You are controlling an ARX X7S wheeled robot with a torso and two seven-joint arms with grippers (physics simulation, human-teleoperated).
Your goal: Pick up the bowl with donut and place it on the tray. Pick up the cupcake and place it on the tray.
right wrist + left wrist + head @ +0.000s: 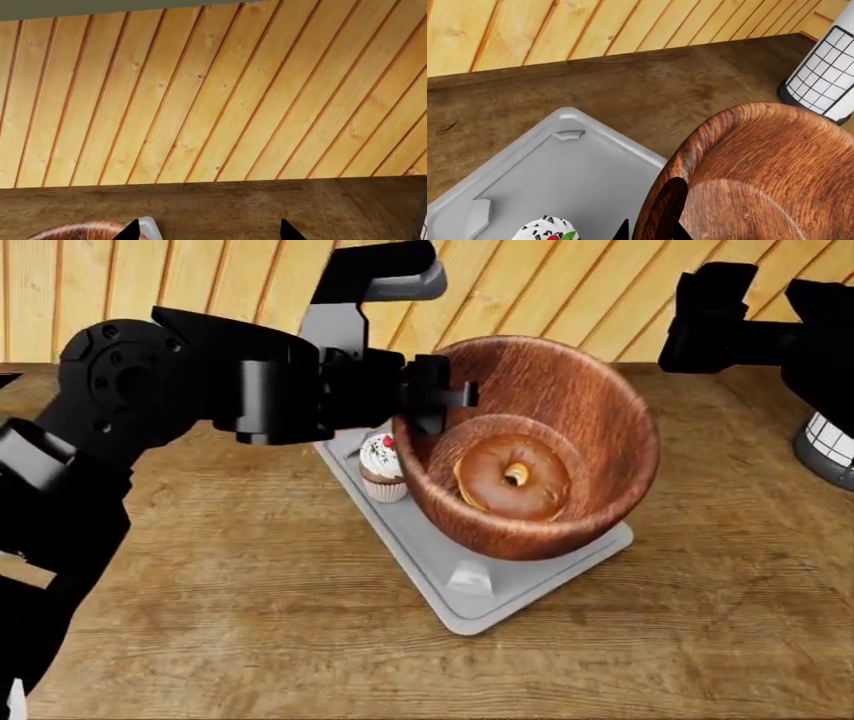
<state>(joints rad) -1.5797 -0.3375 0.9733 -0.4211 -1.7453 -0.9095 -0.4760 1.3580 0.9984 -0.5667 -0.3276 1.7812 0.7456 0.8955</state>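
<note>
Head view is showing you one bowl (561, 440), large, deep and round, its reddish-brown wood streaked with grain, and it is tilting steeply so its mouth is facing the camera. One donut (514, 475), golden-brown and glazed with a tiny hole, is lying against the bowl's inner wall. Your left gripper (434, 405) is clamping the bowl's near rim, one finger inside and one outside, and is holding the bowl over the tray (534, 585); whether the bowl's underside is touching the tray is not something you can tell. That single tray is lying flat on the wooden table (240, 590), light grey with rounded corners and small raised tabs just inside its corners. One cupcake (383, 468) is standing upright on the tray just beside the bowl, white frosting with dark sprinkles, a red berry and a green leaf over a pale wrapper. Your right gripper (210, 232) is hanging well apart from the bowl, above the table's far side, its two dark fingertips (130, 231) spread with nothing between them. One white cylinder in a black wire grid (827, 70) is standing on the table beyond the bowl.
</note>
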